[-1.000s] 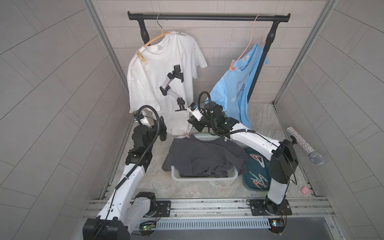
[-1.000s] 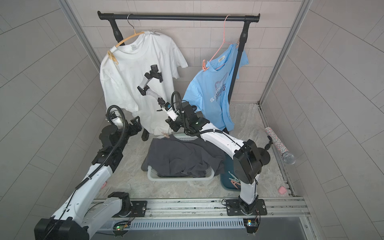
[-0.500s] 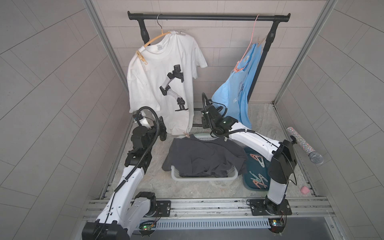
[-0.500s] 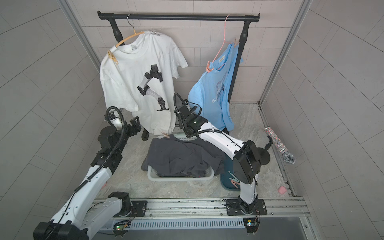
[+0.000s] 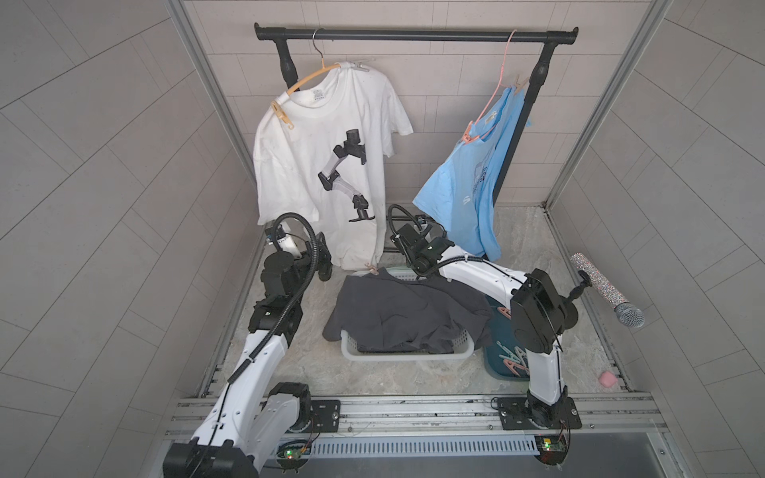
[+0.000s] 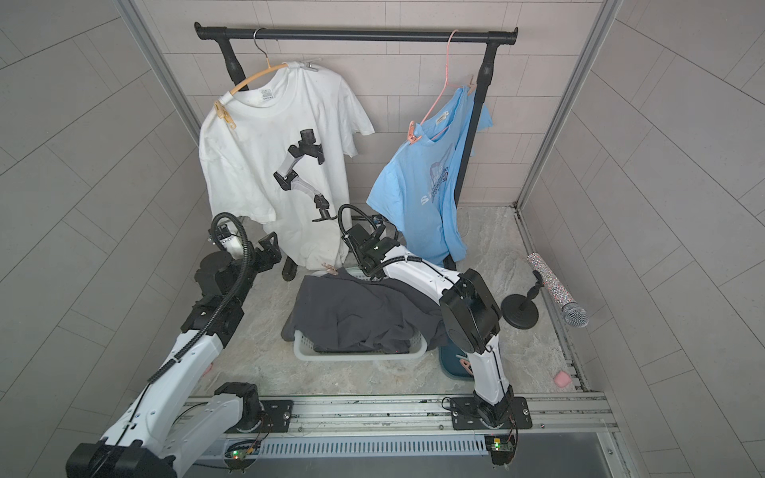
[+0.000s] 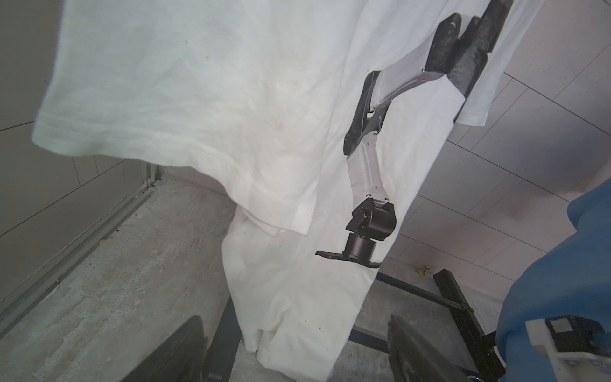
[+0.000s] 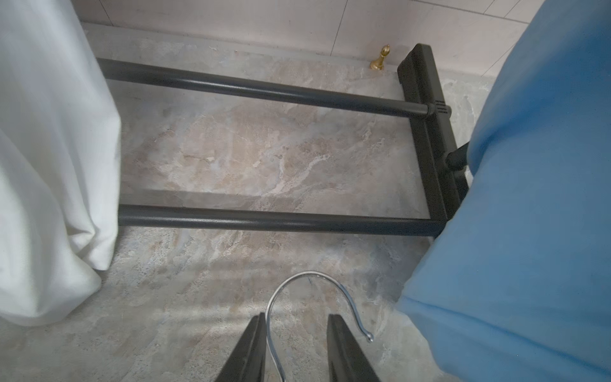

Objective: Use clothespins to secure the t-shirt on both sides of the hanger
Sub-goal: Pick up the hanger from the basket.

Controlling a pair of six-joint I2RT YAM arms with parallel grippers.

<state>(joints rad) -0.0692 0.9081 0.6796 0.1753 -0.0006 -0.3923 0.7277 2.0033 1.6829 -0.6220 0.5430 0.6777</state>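
- A peach plastic clothespin [image 5: 282,117] clips the white printed t-shirt [image 5: 323,136] at one shoulder of the curved wooden hanger [image 5: 310,76]. A pale clothespin [image 5: 359,65] sits at the other shoulder. This hanger hooks over the top bar of the black metal clothes rack [image 5: 414,36], near one end.
- Loose pastel clothespins [image 5: 515,360] lie in a dark teal bin [image 5: 496,372], well in front of the rack.
- The left gripper [image 7: 297,347] is spread wide and empty, facing the white t-shirt's lower half just in front of the rack.
- The right gripper [image 8: 296,317] hangs over the floor before the rack's base bars, its jaws narrowly apart. A silver wire hook [image 8: 310,274] stands between them, against one finger [image 8: 254,347]. I cannot tell whether it is gripped.
- A light blue t-shirt [image 5: 467,186] hangs at the rack's other end.
- A white plastic basket [image 5: 397,356] holding a dark grey garment [image 5: 405,310] sits in front of the rack.
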